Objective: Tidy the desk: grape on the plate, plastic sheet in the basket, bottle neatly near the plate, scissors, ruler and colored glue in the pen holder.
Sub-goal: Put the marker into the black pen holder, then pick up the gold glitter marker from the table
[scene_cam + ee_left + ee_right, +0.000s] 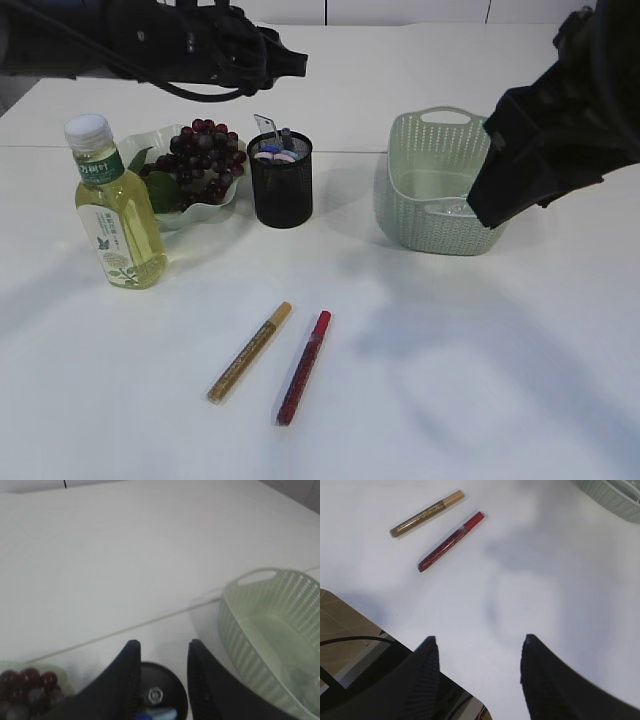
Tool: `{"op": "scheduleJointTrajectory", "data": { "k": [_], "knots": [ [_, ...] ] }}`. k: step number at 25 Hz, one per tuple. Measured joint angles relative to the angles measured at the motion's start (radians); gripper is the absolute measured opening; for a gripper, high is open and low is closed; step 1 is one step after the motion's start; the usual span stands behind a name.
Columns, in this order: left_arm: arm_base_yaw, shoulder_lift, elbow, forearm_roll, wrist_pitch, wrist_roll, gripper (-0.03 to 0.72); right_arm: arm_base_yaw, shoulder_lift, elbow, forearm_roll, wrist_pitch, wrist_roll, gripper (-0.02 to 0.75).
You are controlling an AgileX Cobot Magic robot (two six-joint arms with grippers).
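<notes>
Dark grapes [205,160] lie on the pale green plate [140,150], and the yellow-green bottle [112,205] stands upright in front of it. The black mesh pen holder [281,185] holds a clear ruler [266,128] and coloured handles, probably scissors. A gold glue pen [250,352] and a red glue pen [304,367] lie side by side on the table. My left gripper [162,642] hangs open and empty above the pen holder [172,682]. My right gripper [480,639] is open and empty over bare table, right of the glue pens. Something translucent lies in the basket [435,190]; the plastic sheet is unclear.
The light green basket [240,630] stands right of the pen holder, with the right arm [550,140] raised beside it. A table seam runs behind the holder. The table's near edge and floor show at the lower left of the right wrist view.
</notes>
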Motion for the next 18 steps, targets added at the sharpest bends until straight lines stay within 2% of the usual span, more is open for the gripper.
{"op": "scheduleJointTrajectory", "data": {
  "k": [10, 15, 18],
  "knots": [
    [-0.013, -0.216, 0.000, 0.033, 0.684, 0.000, 0.241, 0.000, 0.000, 0.000, 0.000, 0.000, 0.000, 0.417],
    [-0.074, -0.240, -0.001, 0.027, 1.011, 0.000, 0.241, 0.000, 0.000, 0.000, 0.000, 0.000, 0.000, 0.417],
    [-0.121, -0.240, -0.001, 0.022, 1.115, -0.006, 0.241, 0.000, 0.000, 0.000, 0.014, 0.000, 0.000, 0.417]
  ]
}}
